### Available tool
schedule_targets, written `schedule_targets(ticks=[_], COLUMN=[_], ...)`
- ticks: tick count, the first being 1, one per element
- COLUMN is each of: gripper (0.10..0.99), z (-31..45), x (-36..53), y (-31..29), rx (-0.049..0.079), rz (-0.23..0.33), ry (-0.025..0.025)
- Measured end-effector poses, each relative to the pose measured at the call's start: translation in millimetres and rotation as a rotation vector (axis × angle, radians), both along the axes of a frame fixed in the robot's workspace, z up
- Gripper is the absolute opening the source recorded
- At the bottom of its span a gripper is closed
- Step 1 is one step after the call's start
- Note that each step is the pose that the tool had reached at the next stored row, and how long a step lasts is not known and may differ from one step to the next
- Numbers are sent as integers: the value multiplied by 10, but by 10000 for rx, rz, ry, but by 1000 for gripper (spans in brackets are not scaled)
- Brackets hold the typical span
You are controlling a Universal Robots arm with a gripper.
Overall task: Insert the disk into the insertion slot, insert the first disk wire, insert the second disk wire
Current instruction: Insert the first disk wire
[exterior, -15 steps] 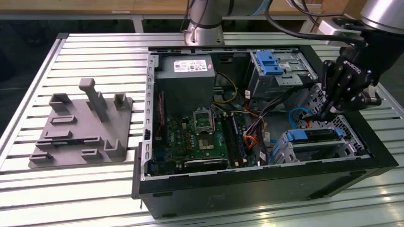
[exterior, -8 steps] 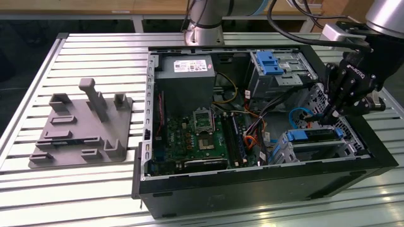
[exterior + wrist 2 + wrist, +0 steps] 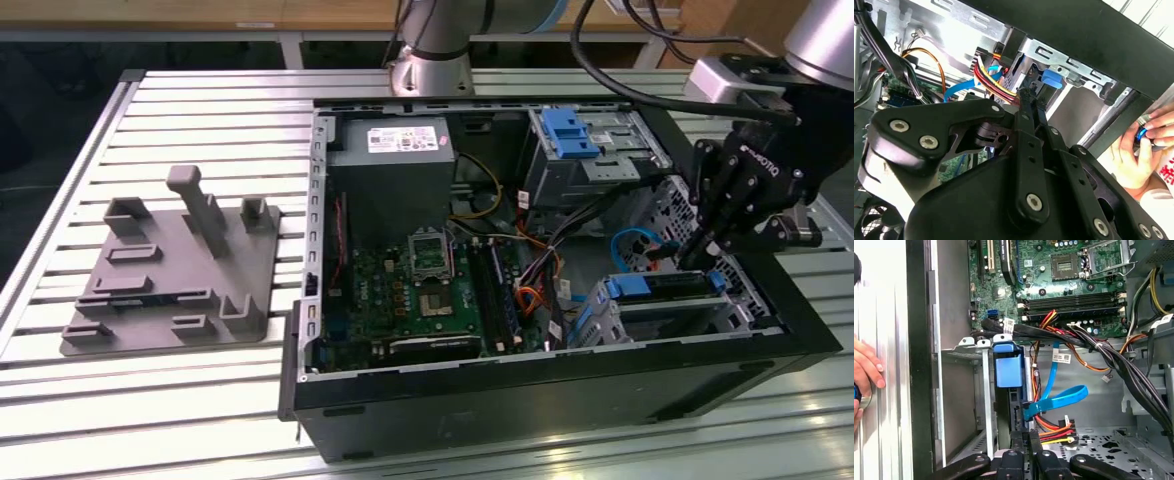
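Observation:
The disk (image 3: 661, 287) sits inside the insertion slot (image 3: 607, 322), a silver cage at the case's corner nearest the exterior view's right. Its blue carrier tab (image 3: 1008, 371) sticks out of the cage (image 3: 961, 356). A flat blue disk wire (image 3: 1056, 399) curls down to the disk's end. Beside it, a disk wire of red, yellow and black strands (image 3: 1056, 431) ends at my fingertips. My gripper (image 3: 1025, 436) is shut on that wire's connector, right against the disk's end. In the second wrist view the gripper (image 3: 1029, 97) meets the same strands (image 3: 996, 82), and in the exterior view the gripper (image 3: 697, 255) reaches into the case.
A taller metal bay with a blue latch (image 3: 574, 135) stands behind the cage. Thick black cable bundles (image 3: 1114, 357) cross above the motherboard (image 3: 1064, 275). A person's hand (image 3: 1136, 150) is just outside the case wall. A grey fixture plate (image 3: 167, 270) lies on the table at the exterior view's left.

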State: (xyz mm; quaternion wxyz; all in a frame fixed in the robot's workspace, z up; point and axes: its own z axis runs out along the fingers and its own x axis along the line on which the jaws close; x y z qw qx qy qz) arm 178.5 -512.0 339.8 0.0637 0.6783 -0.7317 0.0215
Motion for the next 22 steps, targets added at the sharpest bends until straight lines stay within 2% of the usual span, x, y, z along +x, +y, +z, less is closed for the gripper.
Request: schedule_targets(ticks=[4, 6, 10, 17, 18, 19, 22], gripper=[161, 161, 161, 161, 161, 161, 161], z=[0, 0, 0, 1, 0, 0, -1], x=[-2, -7, -22, -24, -24, -24, -24], y=[-59, -96, -159, -164, -168, -177, -205], rx=[533, 681, 737, 754, 803, 935, 1484], rz=[1, 2, 13, 56, 56, 55, 56], ry=[-19, -19, -20, -18, -21, -25, -55])
